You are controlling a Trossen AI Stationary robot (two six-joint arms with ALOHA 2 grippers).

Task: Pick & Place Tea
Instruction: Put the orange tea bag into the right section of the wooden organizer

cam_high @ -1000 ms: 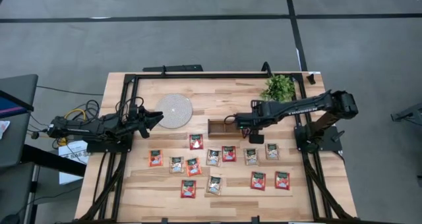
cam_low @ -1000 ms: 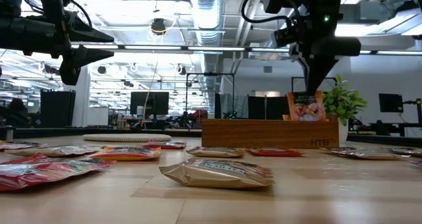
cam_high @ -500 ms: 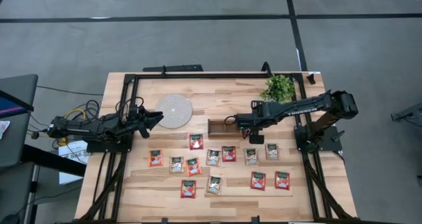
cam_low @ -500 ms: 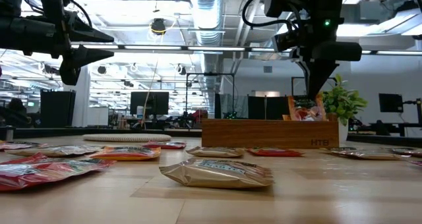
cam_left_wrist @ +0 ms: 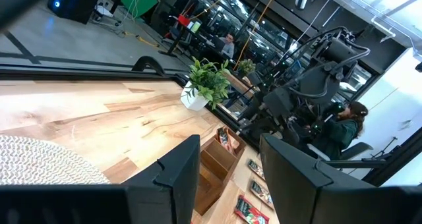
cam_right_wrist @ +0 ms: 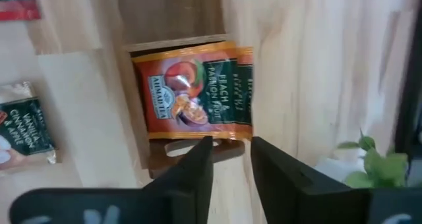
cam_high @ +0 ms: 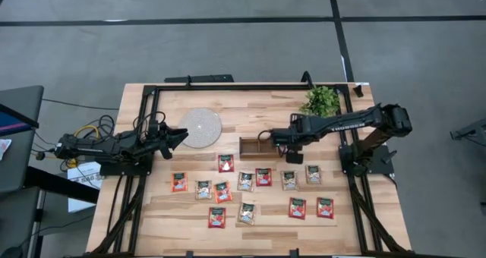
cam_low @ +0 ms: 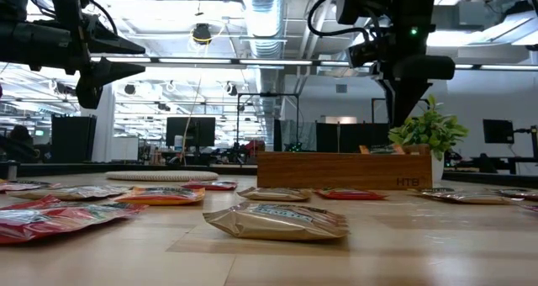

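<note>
Several tea sachets, red-orange and pale, lie flat on the wooden table. Two orange sachets lie overlapping, face up, in the end compartment of the brown wooden tray. My right gripper hangs just above that end of the tray, pointing steeply down, open and with nothing between its fingers. In the low view its fingertips stand clear above the tray wall. My left gripper waits at the table's left, held level and open, with nothing in it.
A round grey-white disc lies left of the tray. A small potted plant stands at the far right, close behind the right arm. A black frame runs round the table's edges. Bare wood shows near the front edge.
My right gripper has opened above the tray's right end and let go of the orange sachet. The sachet stood upright between the fingers, showing above the tray wall; it has dropped into the compartment and lies flat. The gripper itself has stayed in place.
</note>
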